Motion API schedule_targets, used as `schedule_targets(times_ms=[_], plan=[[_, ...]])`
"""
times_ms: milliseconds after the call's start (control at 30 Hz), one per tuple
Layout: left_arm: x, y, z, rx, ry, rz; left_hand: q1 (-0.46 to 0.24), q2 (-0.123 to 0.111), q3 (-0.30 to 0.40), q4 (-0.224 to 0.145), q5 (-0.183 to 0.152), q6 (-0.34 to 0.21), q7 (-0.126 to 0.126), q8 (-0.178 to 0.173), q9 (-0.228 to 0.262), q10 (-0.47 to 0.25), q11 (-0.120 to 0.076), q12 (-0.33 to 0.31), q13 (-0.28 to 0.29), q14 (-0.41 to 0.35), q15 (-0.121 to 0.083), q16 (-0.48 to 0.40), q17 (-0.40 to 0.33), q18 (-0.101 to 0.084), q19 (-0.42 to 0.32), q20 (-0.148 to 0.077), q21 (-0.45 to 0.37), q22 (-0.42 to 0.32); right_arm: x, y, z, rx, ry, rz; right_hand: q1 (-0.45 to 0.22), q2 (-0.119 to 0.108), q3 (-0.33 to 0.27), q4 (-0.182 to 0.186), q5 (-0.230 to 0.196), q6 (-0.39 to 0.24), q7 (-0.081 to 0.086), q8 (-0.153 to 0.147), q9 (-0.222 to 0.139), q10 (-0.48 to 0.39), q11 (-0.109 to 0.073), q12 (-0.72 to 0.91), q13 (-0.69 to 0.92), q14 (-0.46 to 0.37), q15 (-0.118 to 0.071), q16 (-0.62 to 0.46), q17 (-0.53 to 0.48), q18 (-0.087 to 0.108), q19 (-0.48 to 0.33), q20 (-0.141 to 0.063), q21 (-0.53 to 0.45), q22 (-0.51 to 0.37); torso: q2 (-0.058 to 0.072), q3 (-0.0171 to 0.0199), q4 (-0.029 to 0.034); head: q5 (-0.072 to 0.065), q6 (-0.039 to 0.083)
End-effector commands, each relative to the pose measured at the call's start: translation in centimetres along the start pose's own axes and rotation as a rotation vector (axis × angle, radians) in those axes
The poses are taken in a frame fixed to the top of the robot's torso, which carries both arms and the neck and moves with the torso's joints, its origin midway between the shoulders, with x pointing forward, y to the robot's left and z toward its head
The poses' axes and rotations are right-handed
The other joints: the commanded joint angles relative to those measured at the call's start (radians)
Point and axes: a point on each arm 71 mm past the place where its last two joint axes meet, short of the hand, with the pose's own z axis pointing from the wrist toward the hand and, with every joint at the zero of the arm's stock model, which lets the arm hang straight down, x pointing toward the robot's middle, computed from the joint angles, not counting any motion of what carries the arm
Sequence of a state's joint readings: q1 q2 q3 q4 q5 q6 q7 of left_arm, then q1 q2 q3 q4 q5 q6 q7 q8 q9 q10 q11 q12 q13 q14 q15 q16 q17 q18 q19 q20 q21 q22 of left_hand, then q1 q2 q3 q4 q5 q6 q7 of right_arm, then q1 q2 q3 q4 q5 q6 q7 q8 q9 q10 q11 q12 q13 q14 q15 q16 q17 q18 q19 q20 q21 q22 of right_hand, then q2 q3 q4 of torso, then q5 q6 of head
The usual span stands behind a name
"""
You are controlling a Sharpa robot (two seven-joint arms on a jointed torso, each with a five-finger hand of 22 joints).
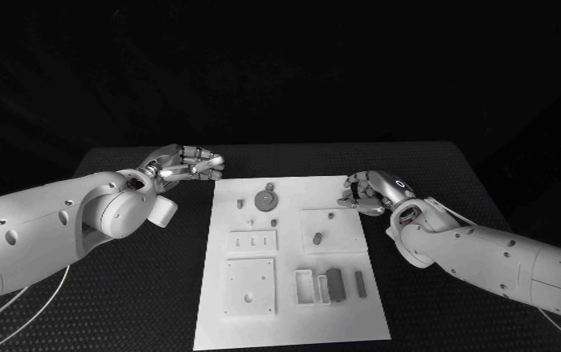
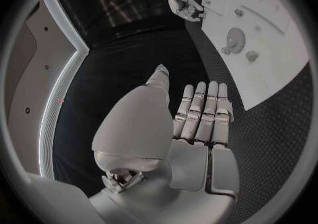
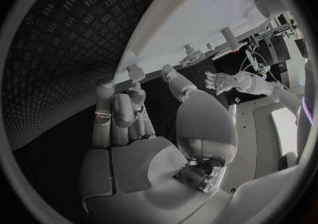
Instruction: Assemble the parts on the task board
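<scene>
Near edge of the task board is closest to the head camera; the white plate lies flat mid-counter, long side running away from the robot. Parts on it: a round gear-like piece toward the far end, small pegs beside it, dark bars lying beside open white frames near the front right. Judging by look, all are small, rigid and light, likely smooth plastic or metal, so slippery in a fingertip pinch; take the gear by its rim, the bars by their long flat sides. Left hand hovers off the board's far-left corner, fingers straight and side by side in its wrist view, holding nothing. Right hand sits at the board's right edge, fingers partly curled; nothing seems held, but I can't tell for sure, nor whether fingertips touch the board. Peg shapes and hole sizes are too small to read.
</scene>
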State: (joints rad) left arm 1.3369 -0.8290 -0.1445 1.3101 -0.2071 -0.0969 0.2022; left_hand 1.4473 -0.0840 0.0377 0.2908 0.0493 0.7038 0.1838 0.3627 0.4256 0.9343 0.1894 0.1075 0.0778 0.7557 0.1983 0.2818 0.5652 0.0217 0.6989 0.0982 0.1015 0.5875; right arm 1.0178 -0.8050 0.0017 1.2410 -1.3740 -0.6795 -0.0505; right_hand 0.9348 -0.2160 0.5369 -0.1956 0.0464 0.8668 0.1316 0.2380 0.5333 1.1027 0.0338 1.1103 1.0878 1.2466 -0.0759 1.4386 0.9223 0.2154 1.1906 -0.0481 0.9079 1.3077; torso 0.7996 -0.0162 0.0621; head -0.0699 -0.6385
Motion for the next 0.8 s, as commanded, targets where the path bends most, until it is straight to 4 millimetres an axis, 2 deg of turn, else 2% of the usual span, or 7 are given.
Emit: schedule_targets(times_ms=[33, 433, 633, 800], plan=[[0.10, -0.07, 0.01, 0.007, 0.014, 0.000, 0.012, 0.000, -0.005, 0.000, 0.000, -0.004, 0.004, -0.005, -0.001, 0.002, 0.005, -0.006, -0.001, 0.009, 0.001, -0.002, 0.002, -0.003, 0.006, 0.001, 0.003, 0.001, -0.06, -0.40, 0.06, 0.038, -0.038, -0.010, -0.004, -0.003, 0.001, 0.005, 0.004, -0.003, 0.012, 0.006, 0.001, 0.003, -0.005, 0.004, -0.001, 0.003, -0.004, 0.004, -0.002, 0.046, 0.002, -0.006, -0.003, 0.015, 0.001, -0.0001, 0.0018, 0.001, -0.002], [0.15, -0.05, 0.02, 0.007, 0.016, 0.000, 0.012, 0.001, -0.005, 0.000, 0.000, -0.004, 0.004, -0.006, -0.002, 0.002, 0.005, -0.006, -0.001, 0.009, 0.001, -0.002, 0.002, -0.003, 0.007, 0.001, 0.003, 0.001, 0.08, 0.01, 0.18, 0.024, -0.045, -0.002, 0.000, 0.002, 0.004, 0.006, 0.004, -0.003, 0.011, 0.006, 0.002, 0.004, -0.005, 0.003, -0.002, 0.004, -0.005, 0.003, -0.002, 0.046, 0.002, -0.007, -0.003, 0.015, 0.000, 0.0017, -0.0011, 0.005, -0.002], [0.12, -0.04, 0.01, 0.006, 0.015, 0.000, 0.012, 0.001, -0.005, 0.000, 0.000, -0.003, 0.004, -0.006, -0.002, 0.002, 0.004, -0.006, -0.001, 0.009, 0.001, -0.002, 0.002, -0.003, 0.007, 0.001, 0.003, 0.002, -0.02, -0.22, 0.16, 0.040, -0.051, -0.013, 0.003, 0.003, 0.005, 0.005, 0.004, -0.002, 0.010, 0.007, 0.003, 0.004, -0.006, 0.003, -0.003, 0.004, -0.005, 0.003, -0.003, 0.046, 0.003, -0.007, -0.003, 0.016, 0.000, 0.0012, -0.0010, 0.004, -0.002], [0.07, -0.02, -0.03, 0.006, 0.014, 0.000, 0.013, 0.001, -0.005, 0.000, 0.000, -0.003, 0.004, -0.006, -0.002, 0.002, 0.004, -0.006, -0.001, 0.009, 0.001, -0.003, 0.002, -0.003, 0.007, 0.001, 0.003, 0.002, -0.01, -0.21, 0.14, 0.059, -0.055, -0.045, 0.006, 0.002, 0.001, 0.004, 0.004, 0.041, -0.002, 0.035, 0.021, 0.008, -0.017, 0.004, -0.004, 0.009, -0.015, 0.003, 0.001, 0.046, 0.004, -0.008, -0.003, 0.017, 0.000, 0.0006, -0.0003, 0.003, -0.003]])
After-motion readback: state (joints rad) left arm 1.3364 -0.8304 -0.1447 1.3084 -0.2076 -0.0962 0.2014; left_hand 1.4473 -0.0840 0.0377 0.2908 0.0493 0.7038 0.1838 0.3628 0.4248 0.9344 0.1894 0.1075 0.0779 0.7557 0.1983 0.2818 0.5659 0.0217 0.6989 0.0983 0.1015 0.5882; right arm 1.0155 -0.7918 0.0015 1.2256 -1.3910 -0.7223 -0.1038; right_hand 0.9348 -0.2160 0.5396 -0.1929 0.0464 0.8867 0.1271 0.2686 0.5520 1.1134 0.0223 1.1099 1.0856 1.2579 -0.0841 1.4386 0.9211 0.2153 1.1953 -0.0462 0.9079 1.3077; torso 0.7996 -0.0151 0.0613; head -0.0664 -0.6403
